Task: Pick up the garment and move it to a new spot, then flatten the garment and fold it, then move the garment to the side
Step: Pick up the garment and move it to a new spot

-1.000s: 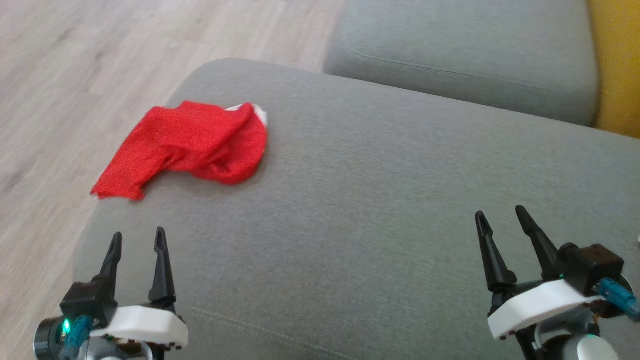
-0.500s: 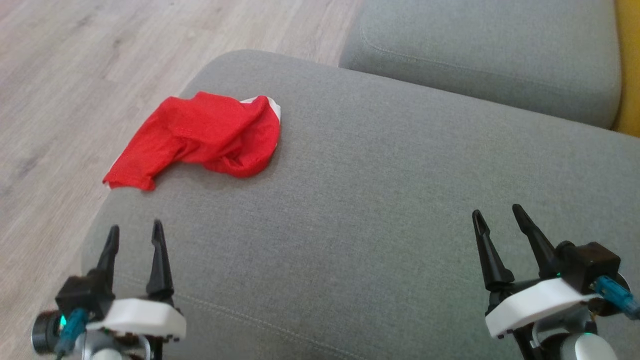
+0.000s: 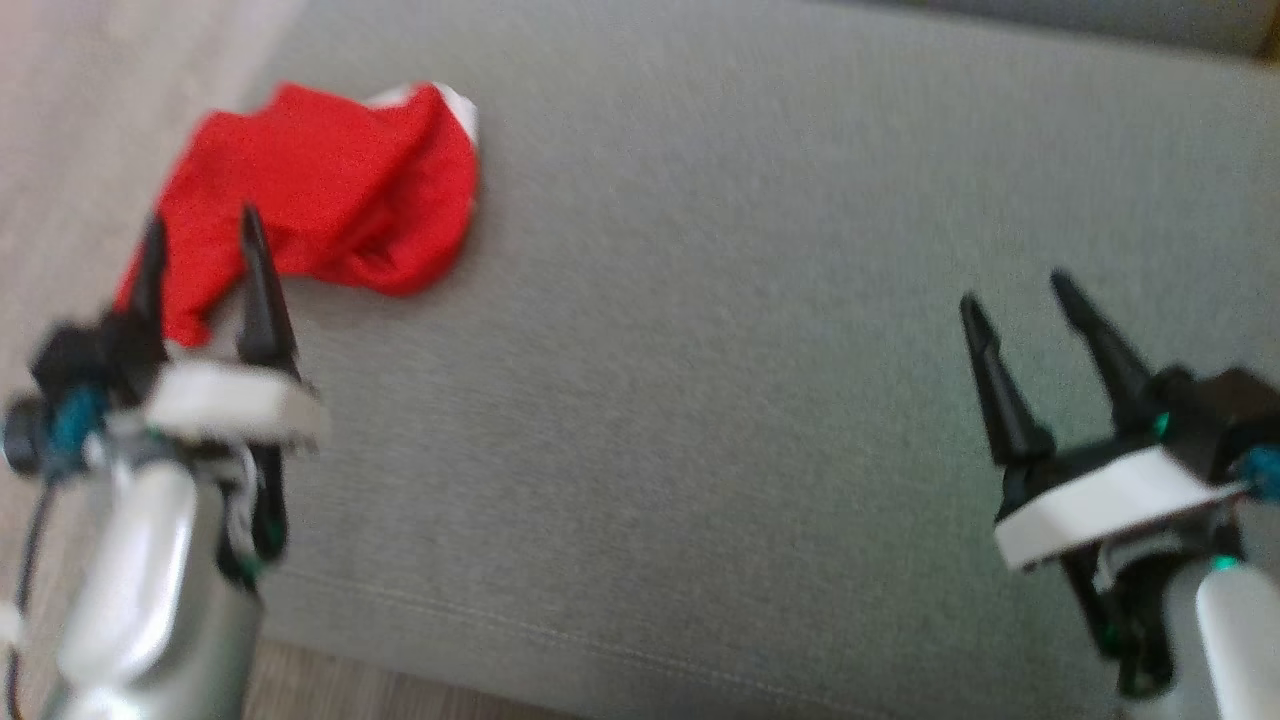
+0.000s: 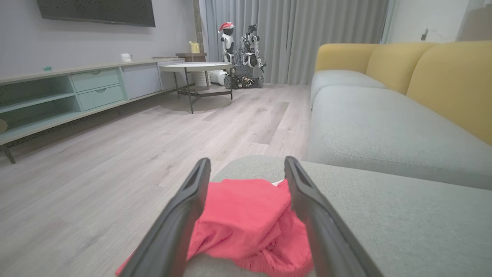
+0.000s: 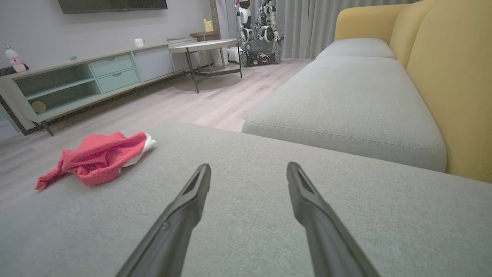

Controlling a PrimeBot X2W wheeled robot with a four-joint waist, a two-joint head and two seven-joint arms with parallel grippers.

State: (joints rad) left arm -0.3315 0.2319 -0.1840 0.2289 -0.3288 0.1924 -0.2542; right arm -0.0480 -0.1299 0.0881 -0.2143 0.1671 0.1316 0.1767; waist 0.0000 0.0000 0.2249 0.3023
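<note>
Head view: my left pincer (image 3: 200, 220), spread wide, hung close before the crumpled red garment (image 3: 330, 190); my right pincer (image 3: 1014, 290), spread too, sat well apart. Left wrist view: garment lay ahead between my fingers, ungripped. Lifting, flattening and folding were all yet to do.

A broad bare stretch of the grey woven-fabric sofa seat cushion (image 3: 700, 400) is recorded between the crumpled red cloth garment (image 3: 330, 190), at its left corner, and the right gripper (image 3: 1014, 289), whose fingers are spread above plain fabric. The left gripper (image 3: 200, 218) is held with jaws apart just short of the garment, its approach unobstructed. Passage at the far right is bounded by the upright yellow upholstered backrest (image 5: 453, 77).
</note>
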